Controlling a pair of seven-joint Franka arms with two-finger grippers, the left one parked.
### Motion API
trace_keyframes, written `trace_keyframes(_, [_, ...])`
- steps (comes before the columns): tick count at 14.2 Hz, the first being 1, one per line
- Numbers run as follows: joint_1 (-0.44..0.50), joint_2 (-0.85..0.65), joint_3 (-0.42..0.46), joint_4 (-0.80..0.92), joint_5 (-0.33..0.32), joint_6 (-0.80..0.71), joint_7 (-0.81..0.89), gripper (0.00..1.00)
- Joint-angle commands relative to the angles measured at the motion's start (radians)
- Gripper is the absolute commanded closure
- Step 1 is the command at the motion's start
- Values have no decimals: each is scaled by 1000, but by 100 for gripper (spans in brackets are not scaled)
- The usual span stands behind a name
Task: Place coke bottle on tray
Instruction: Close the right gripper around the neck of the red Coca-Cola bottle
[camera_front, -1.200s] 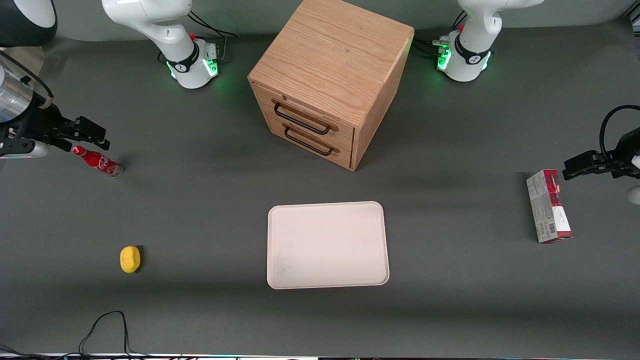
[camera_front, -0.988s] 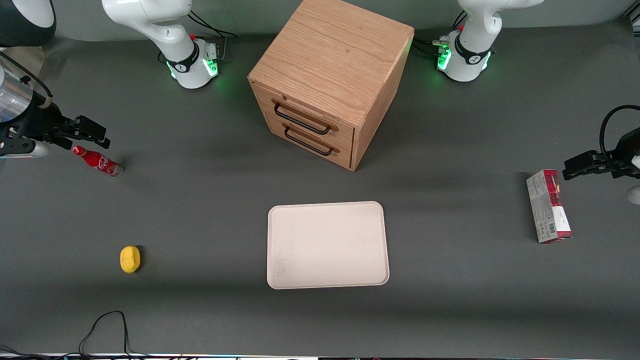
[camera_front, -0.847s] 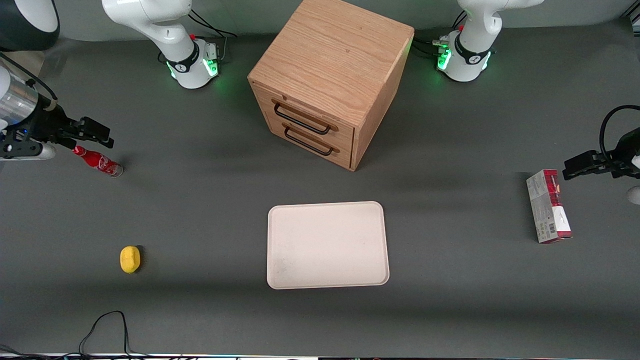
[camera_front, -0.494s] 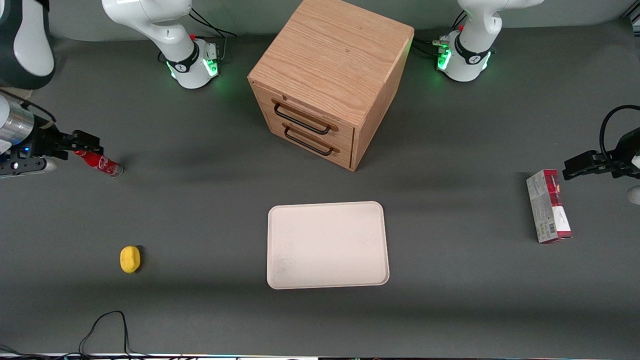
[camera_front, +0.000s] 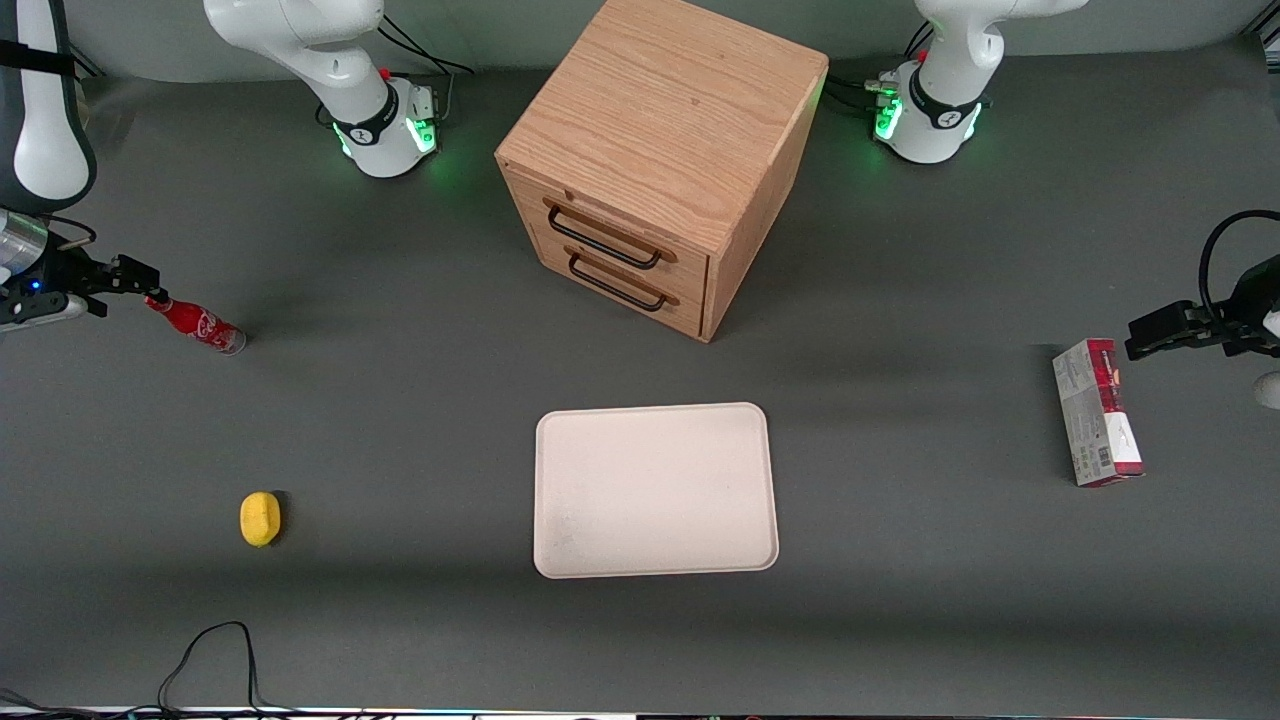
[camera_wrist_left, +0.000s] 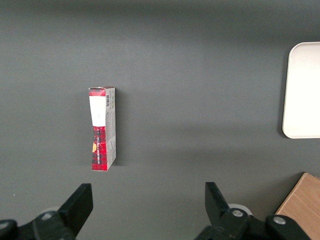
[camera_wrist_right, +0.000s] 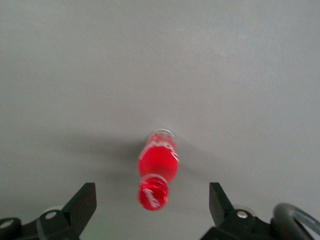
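Bottle (camera_front: 195, 322): slim, glossy red plastic with white script, a round red cap and a silvery base, standing upright on the matte grey table (camera_front: 400, 420) toward the working arm's end. In the right wrist view the bottle (camera_wrist_right: 157, 175) is seen from above, cap nearest the lens, between the 2 black fingers (camera_wrist_right: 80, 205), which are spread wide and touch nothing. The gripper (camera_front: 135, 278) hangs just beside the cap in the front view, not gripping it.

The tray (camera_front: 655, 490), flat, cream-white, rectangular with rounded corners and a low rim, lies well apart from the bottle near the table's middle, nearer the front camera than the cabinet (camera_front: 660, 160). That cabinet is a boxy oak-grain block with 2 drawers, each with a thin black wire handle.

A small rounded yellow lump (camera_front: 260, 518) sits nearer the front camera than the bottle. A red-and-white rectangular carton (camera_front: 1096, 412) lies flat toward the parked arm's end.
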Motion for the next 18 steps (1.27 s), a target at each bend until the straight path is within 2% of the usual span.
trace_keyframes(1, [11, -17, -35, -84, -13, 80, -26, 0])
trace_keyframes(5, [14, -13, -46, -121, -11, 134, -26, 1])
trace_keyframes(7, [21, -2, -46, -123, -11, 140, -26, 8])
trace_keyframes(8, [20, 1, -46, -123, -11, 140, -28, 15])
trace_keyframes(10, [21, 1, -46, -123, -11, 138, -33, 46])
trace_keyframes(14, [21, 1, -46, -118, -11, 138, -42, 82])
trace_keyframes(16, [31, -5, -41, -115, -11, 131, -37, 88])
trace_keyframes(18, [41, -17, 9, -94, -10, 91, 18, 89])
